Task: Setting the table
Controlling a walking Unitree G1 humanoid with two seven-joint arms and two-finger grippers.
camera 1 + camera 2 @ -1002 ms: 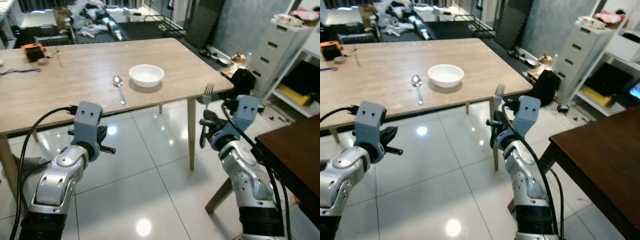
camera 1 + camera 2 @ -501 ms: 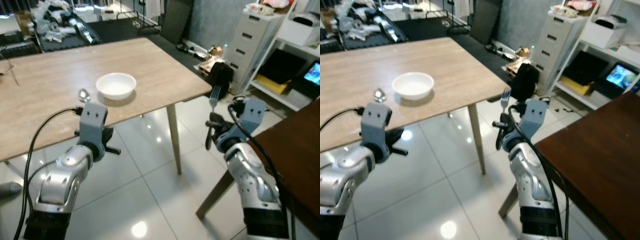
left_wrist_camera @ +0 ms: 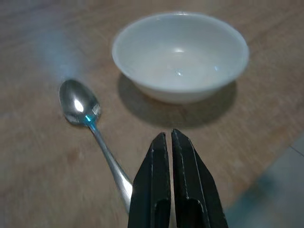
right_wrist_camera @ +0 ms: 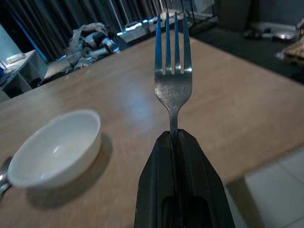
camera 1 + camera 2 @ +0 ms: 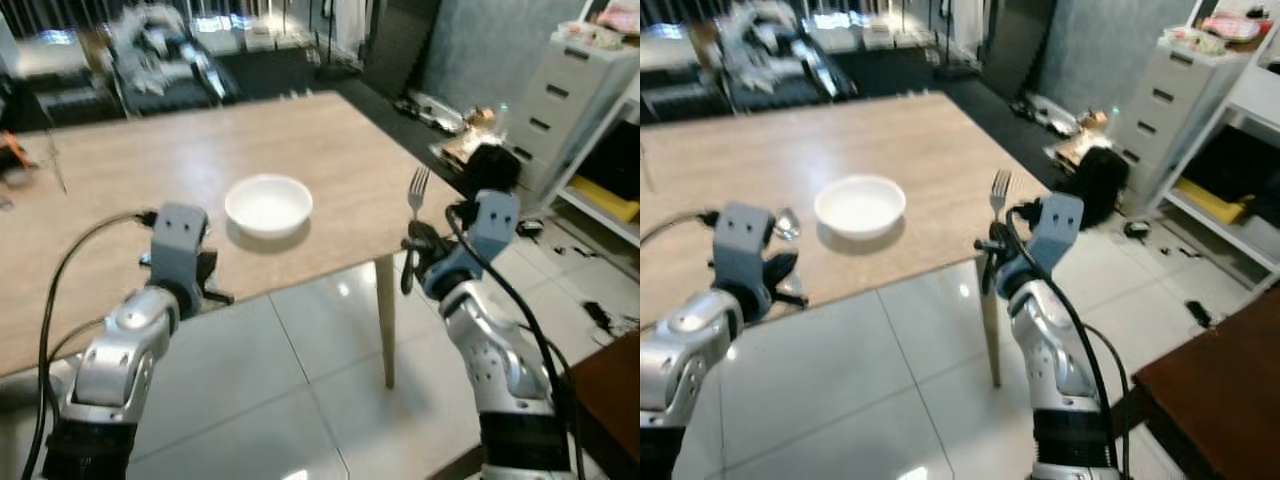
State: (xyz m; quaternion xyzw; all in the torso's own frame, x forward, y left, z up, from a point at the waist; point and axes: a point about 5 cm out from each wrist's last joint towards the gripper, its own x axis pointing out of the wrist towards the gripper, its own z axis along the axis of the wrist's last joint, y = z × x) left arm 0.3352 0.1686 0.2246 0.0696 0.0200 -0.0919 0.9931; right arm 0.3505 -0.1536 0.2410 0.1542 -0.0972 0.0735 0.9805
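So the right gripper [image 4: 174,137] has its jaws clamped on the handle of a silver fork [image 5: 417,189], holding it upright with the tines pointing up. It hangs just off the counter's [image 5: 120,190] near right corner, roughly at 3 o'clock from the white bowl [image 5: 268,204]. In the right wrist view the fork stands straight out of the black fingers [image 4: 156,175], with the bowl sitting on the wood beyond it and a bit of spoon poking in at the frame edge.

The left gripper [image 3: 169,137] has its jaws pressed together with nothing between them. It sits at the near edge of the counter, about 7 o'clock from the bowl. The left wrist view shows the tips hovering right beside the handle of a spoon [image 3: 90,133], and I can't really tell if they touch it or not. The spoon lies flat on the wood at about 9 o'clock from the bowl, close to it but not touching, bowl end away from the robot.

The bowl is empty and sits upright near the front right part of the counter. Shiny white floor tiles [image 5: 330,400] run underneath, and a grey drawer unit [image 5: 560,95] stands off at 2 o'clock.
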